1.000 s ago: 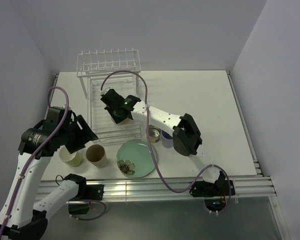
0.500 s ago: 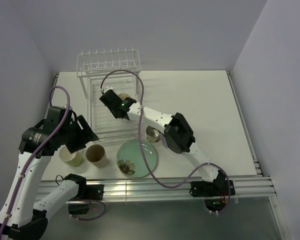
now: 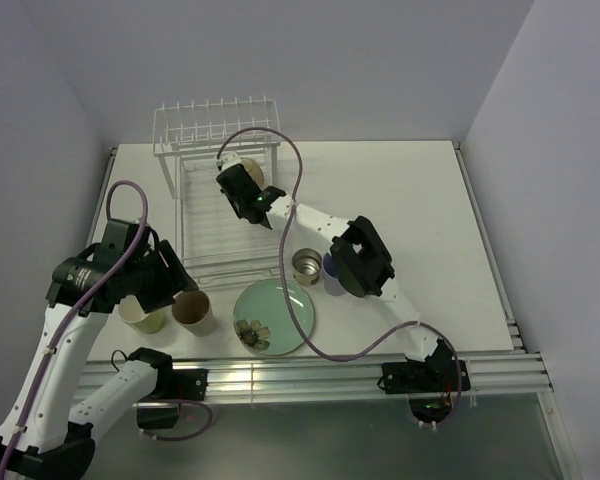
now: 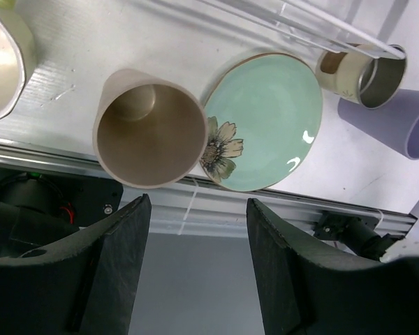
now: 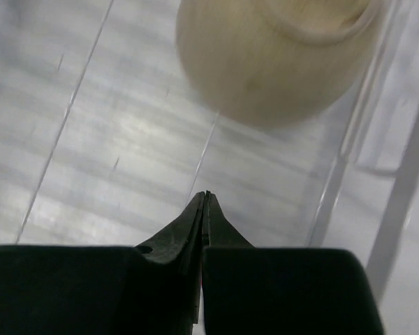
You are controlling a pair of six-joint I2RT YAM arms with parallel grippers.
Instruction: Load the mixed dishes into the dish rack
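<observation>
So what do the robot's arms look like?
Both are white tubes with chunky black joints. The left arm and the right arm each carry a looping purple cable. The left gripper has two broad, flat black fingers. The right gripper has black fingers too, tapering to thin tips.

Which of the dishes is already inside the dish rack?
The cream bowl, at the dish rack's far end; the plate and cups sit outside it on the table.
</observation>
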